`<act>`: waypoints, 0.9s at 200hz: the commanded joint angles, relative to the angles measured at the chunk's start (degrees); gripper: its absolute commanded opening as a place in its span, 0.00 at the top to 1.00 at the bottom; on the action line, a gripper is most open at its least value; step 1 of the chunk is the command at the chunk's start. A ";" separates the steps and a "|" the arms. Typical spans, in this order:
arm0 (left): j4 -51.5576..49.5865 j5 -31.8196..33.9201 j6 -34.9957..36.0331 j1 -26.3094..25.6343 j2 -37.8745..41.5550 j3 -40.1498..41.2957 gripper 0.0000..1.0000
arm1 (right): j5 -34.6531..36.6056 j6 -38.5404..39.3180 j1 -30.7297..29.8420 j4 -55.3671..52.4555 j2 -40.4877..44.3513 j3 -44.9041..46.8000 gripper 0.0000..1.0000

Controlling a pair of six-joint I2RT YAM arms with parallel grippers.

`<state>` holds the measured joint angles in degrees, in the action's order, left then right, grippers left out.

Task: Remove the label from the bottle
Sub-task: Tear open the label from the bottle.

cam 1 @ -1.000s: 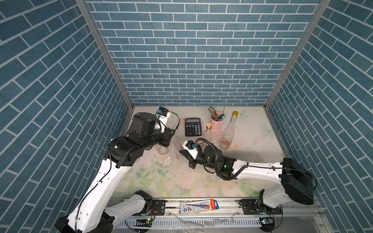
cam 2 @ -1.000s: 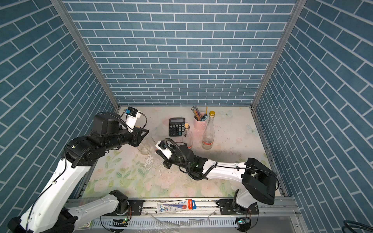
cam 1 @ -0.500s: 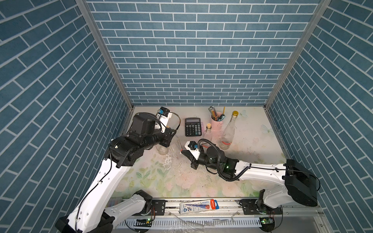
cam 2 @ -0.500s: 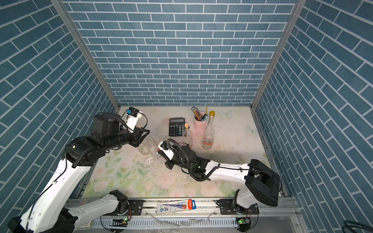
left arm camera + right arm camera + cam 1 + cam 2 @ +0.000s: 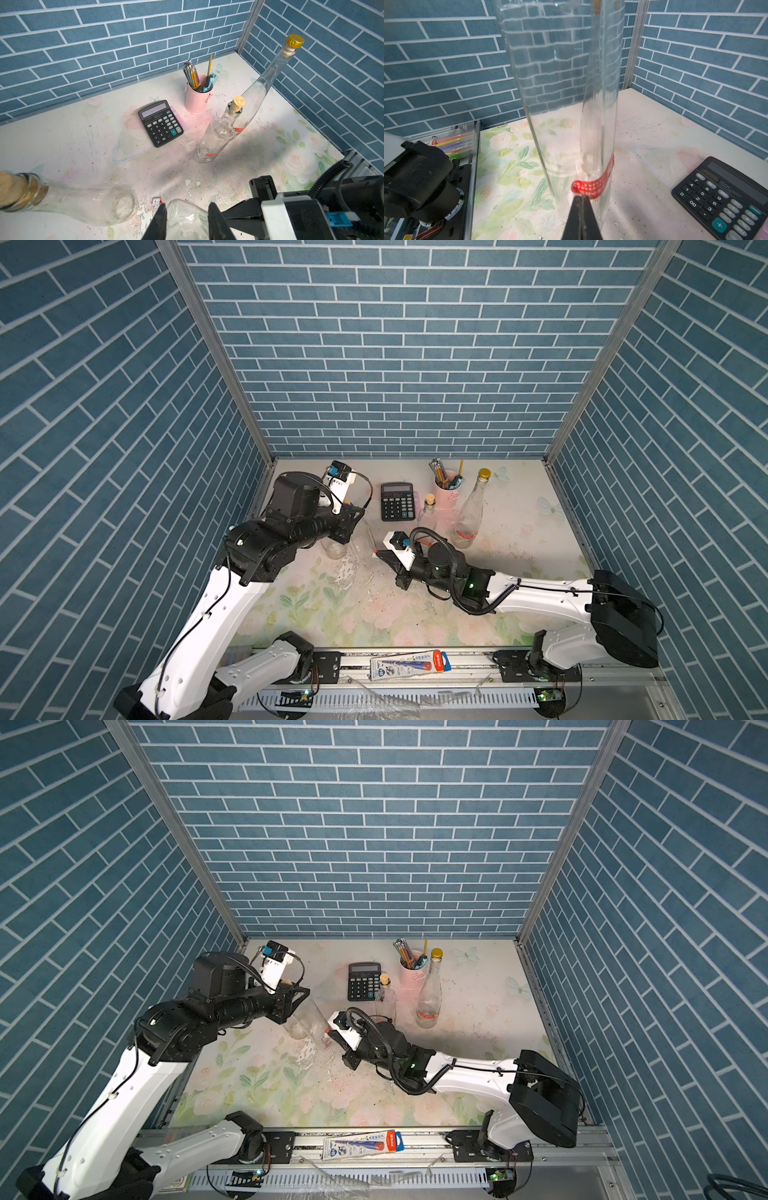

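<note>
A clear glass bottle hangs tilted over the table's left middle, and my left gripper is shut on its upper part. In the left wrist view the two black fingers press on either side of the glass. A red label bands the bottle near its foot. My right gripper is shut, with its tips touching the lower edge of that label. Both top views show the right gripper at the bottle's foot.
A corked bottle stands right beside the held one. Behind are a calculator, a pink pencil cup, a small corked bottle and a tall gold-capped bottle. Paper scraps litter the mat.
My right gripper has moved slightly right, its shut tips still at the foot of the held bottle. The left arm and the bottle have stayed put.
</note>
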<state>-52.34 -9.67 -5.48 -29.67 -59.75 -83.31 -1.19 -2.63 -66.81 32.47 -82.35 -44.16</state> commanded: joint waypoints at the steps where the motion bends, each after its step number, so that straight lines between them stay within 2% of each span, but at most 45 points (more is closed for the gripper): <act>1: 3.56 -0.70 0.55 -0.21 0.66 0.43 1.00 | 0.84 1.34 0.16 0.05 1.57 0.57 1.00; 180: 2.59 -2.09 2.66 -0.21 -0.82 0.06 1.00 | 2.73 1.84 0.92 -0.81 2.67 1.67 1.00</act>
<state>-51.96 -10.70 -3.81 -29.65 -60.58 -82.08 0.01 -2.55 -66.28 31.44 -81.38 -43.11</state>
